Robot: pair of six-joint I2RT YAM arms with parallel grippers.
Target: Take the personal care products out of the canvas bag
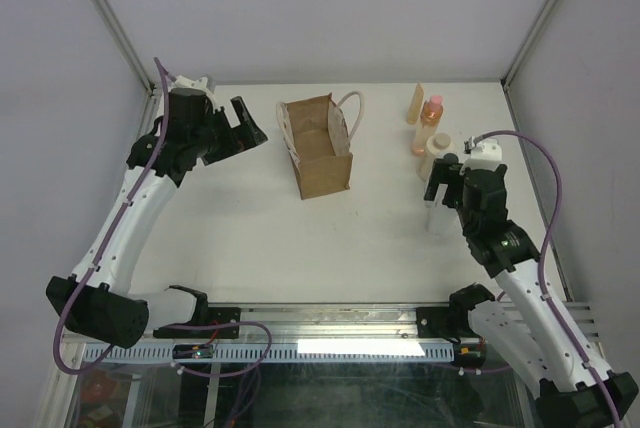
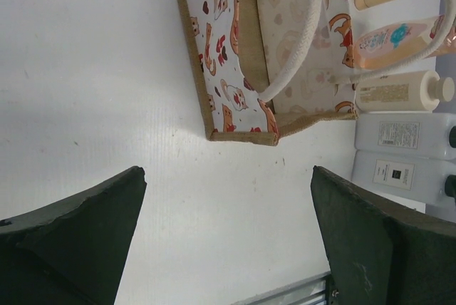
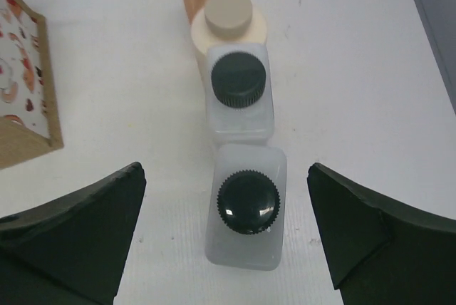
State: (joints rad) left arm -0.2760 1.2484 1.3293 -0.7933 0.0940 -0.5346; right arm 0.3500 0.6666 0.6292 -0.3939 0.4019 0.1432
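Brown canvas bag [image 1: 318, 148]: upright on the white table [image 1: 250, 238], at 12 o'clock from table centre in the top view. Mouth open, pale looped handles, white side printed with red marks.

Personal care products: all outside the bag, in a row at 2 o'clock from table centre, well apart from the bag.
- Tan flat tube [image 1: 415, 104]: 12 o'clock end of the row.
- Orange-pink bottle [image 1: 432, 113]: pink cap, just beside the tube.
- Cream bottle [image 1: 437, 148]: next toward 6 o'clock, round pale cap.
- Far white bottle [image 3: 240, 91]: dark ribbed cap, touching the cream bottle in the right wrist view.
- Near white bottle [image 3: 247, 209]: dark ribbed cap, 6 o'clock end of the row, right against the far one.

Left gripper [image 1: 245, 128]: at 10 o'clock from table centre, fingers spread wide, nothing between them, pointed toward the bag.

Right gripper [image 3: 226, 198]: above the near white bottle, fingers wide apart at its 3 and 9 o'clock, clear of its sides.
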